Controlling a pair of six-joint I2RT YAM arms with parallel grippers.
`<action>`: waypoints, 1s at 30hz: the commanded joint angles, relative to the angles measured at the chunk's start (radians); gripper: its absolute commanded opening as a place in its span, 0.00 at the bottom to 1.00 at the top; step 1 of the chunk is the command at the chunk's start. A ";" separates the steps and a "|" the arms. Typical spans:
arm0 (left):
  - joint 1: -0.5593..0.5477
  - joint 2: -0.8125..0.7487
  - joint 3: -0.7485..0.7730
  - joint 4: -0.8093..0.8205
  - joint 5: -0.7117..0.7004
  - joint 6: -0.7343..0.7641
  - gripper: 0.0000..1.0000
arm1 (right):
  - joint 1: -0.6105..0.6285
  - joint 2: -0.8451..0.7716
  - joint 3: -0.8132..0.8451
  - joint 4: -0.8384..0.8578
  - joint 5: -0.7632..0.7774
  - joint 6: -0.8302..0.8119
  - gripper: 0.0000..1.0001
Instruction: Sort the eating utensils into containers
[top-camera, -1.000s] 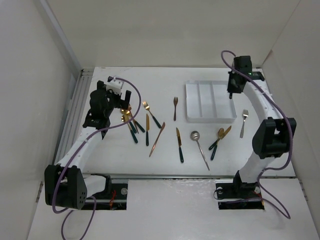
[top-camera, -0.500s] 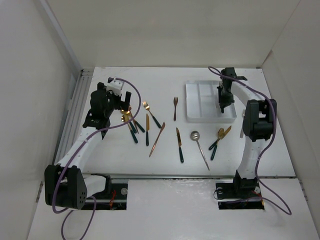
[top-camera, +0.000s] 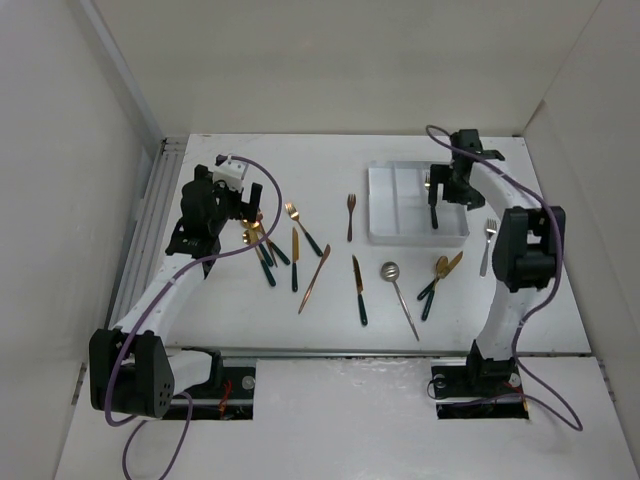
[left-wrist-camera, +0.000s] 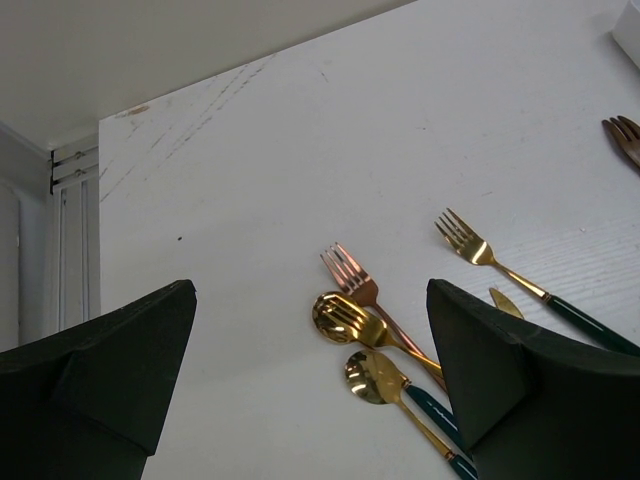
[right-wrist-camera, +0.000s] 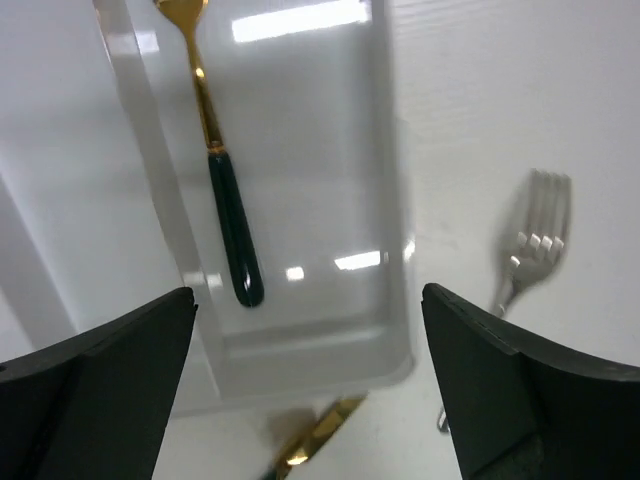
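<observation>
The white three-compartment tray (top-camera: 400, 205) sits at the back right. A gold fork with a dark green handle (right-wrist-camera: 225, 200) lies loose in its right compartment (top-camera: 433, 208). My right gripper (right-wrist-camera: 308, 295) hovers open just above that compartment (top-camera: 450, 187), with nothing between its fingers. My left gripper (left-wrist-camera: 305, 290) hangs open over a cluster at the left (top-camera: 215, 205): a copper fork (left-wrist-camera: 355, 272), a gold fork head (left-wrist-camera: 345, 318) and a gold spoon (left-wrist-camera: 375, 375). A gold fork with a green handle (left-wrist-camera: 470, 242) lies just beyond.
More utensils lie across the table's middle: a copper fork (top-camera: 351, 215), a green-handled knife (top-camera: 358, 288), a copper knife (top-camera: 315, 278), a silver spoon (top-camera: 397, 288) and a crossed pair (top-camera: 438, 278). A silver fork (top-camera: 487, 245) lies right of the tray.
My right arm carried the green-handled fork over the tray's right compartment and opened; the fork now lies in it. The left arm has not moved.
</observation>
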 joint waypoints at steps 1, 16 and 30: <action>0.003 -0.006 0.033 0.039 -0.008 0.006 1.00 | -0.073 -0.243 -0.043 0.047 0.032 0.117 1.00; 0.003 -0.035 -0.041 0.105 -0.019 -0.003 1.00 | -0.320 -0.234 -0.377 0.044 0.049 0.191 0.60; 0.003 -0.044 -0.041 0.087 -0.038 -0.003 1.00 | -0.320 -0.069 -0.304 0.076 0.031 0.139 0.50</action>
